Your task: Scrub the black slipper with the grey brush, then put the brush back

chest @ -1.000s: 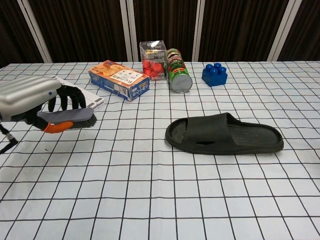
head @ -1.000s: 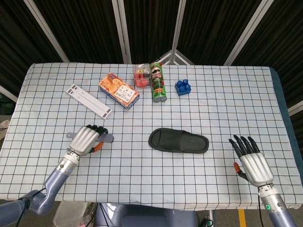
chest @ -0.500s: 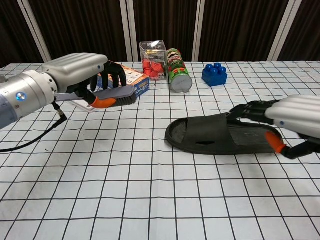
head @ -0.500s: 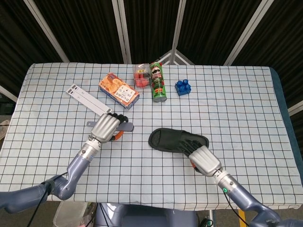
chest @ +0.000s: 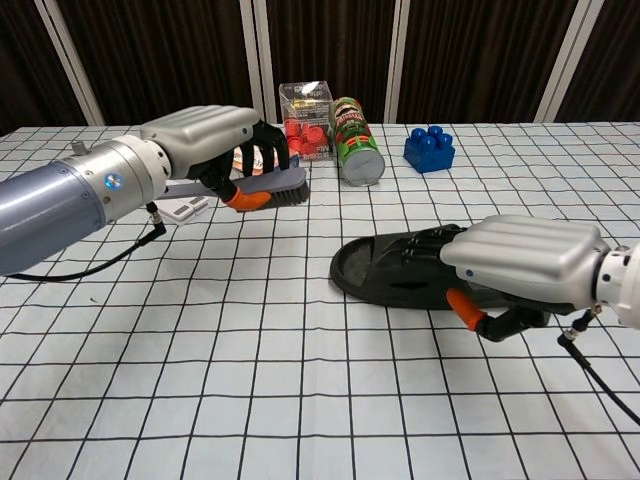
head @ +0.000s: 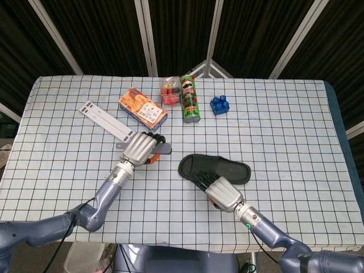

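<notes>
Dark curtains with pale posts close off the far side, and in front of you a table (head: 296, 142) lies under a white cloth ruled with black squares. Your left hand (head: 140, 149) hangs above the cloth left of centre with its fingers wrapped around the grey brush (chest: 268, 187); the chest view shows you what the head view cannot, the dark bristles pointing down and the orange tip of your thumb under the fingers, all of it clear of the cloth. From above you see only the two grey ends of the brush poking out, one toward the black slipper (head: 233, 169). The slipper lies flat near the middle of the table, toe end to the left, a little apart from the brush. Your right hand (head: 222, 192) sits over the slipper's near side with its dark fingers (head: 203, 178) laid flat across the strap and footbed; it presses on the slipper rather than closing round it, and the chest view shows the thumb tucked low in front of the sole. Along the far edge the head view lays out a white strip (head: 106, 121), an orange box (head: 143, 108), a clear box of red pieces (head: 168, 90), a green can (head: 190, 99) lying on its side, and a blue block (head: 219, 104). In the chest view the left hand hides most of the orange box and the strip.
</notes>
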Robot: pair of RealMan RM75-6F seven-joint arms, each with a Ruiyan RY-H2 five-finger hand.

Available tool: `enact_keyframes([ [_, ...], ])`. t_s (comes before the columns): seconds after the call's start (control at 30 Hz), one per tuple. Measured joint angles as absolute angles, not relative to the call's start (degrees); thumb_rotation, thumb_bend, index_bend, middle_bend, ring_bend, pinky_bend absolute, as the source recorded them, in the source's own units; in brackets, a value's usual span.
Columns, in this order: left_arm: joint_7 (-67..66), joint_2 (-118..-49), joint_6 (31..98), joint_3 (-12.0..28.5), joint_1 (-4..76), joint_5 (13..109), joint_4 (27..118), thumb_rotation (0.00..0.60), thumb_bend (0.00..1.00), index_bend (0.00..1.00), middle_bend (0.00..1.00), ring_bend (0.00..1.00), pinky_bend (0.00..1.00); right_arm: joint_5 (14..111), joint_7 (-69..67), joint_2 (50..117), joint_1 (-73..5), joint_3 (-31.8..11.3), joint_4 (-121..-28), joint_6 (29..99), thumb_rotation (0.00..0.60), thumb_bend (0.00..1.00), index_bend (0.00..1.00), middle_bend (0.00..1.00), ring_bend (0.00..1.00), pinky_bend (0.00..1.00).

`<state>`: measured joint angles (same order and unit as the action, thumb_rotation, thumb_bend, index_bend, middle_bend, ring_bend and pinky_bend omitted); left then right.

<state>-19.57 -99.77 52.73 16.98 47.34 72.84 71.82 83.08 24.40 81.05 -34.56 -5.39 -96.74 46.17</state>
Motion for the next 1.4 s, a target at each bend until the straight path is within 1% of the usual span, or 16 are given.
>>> enact_keyframes([
  [0.23, -19.43, -101.98, 50.99, 16.89, 49.56, 71.97, 70.08, 0.600, 0.67, 0.42, 0.63, 0.51, 0.50, 81.04, 25.08, 81.59, -35.75, -5.41, -95.16, 45.27, 0.600, 0.87, 0.00, 0.04, 0.04, 0.19],
  [0.43, -19.18, -105.57, 49.83, 17.01, 52.40, 71.89, 67.81, 0.600, 0.67, 0.42, 0.64, 0.51, 0.50, 80.32, 24.67, 81.43, -36.11, -4.31, -95.12, 45.15, 0.600, 0.87, 0.00, 0.04, 0.04, 0.19],
  [0.63, -18.40, -109.22, 48.87, 18.26, 55.81, 71.57, 65.20, 0.600, 0.67, 0.43, 0.64, 0.51, 0.50, 80.46, 24.76, 81.24, -36.19, -3.37, -95.59, 46.02, 0.600, 0.87, 0.00, 0.04, 0.04, 0.19],
  [0.97, -20.76, -113.41, 46.46, 22.55, 61.40, 66.30, 62.86, 0.600, 0.67, 0.43, 0.64, 0.51, 0.50, 80.56, 26.42, 82.29, -36.96, -2.27, -97.02, 46.61, 0.600, 0.87, 0.00, 0.04, 0.04, 0.19],
  [1.23, -24.56, -115.02, 45.55, 24.00, 63.71, 60.89, 62.12, 0.600, 0.67, 0.43, 0.64, 0.51, 0.50, 80.56, 27.22, 83.12, -37.46, -1.40, -97.78, 46.94, 0.600, 0.87, 0.00, 0.04, 0.04, 0.19],
  [1.4, -25.95, -115.45, 45.01, 23.64, 64.28, 58.59, 62.17, 0.600, 0.67, 0.43, 0.64, 0.51, 0.50, 80.24, 27.48, 83.37, -37.75, -1.12, -97.90, 47.13, 0.600, 0.87, 0.00, 0.04, 0.04, 0.19],
])
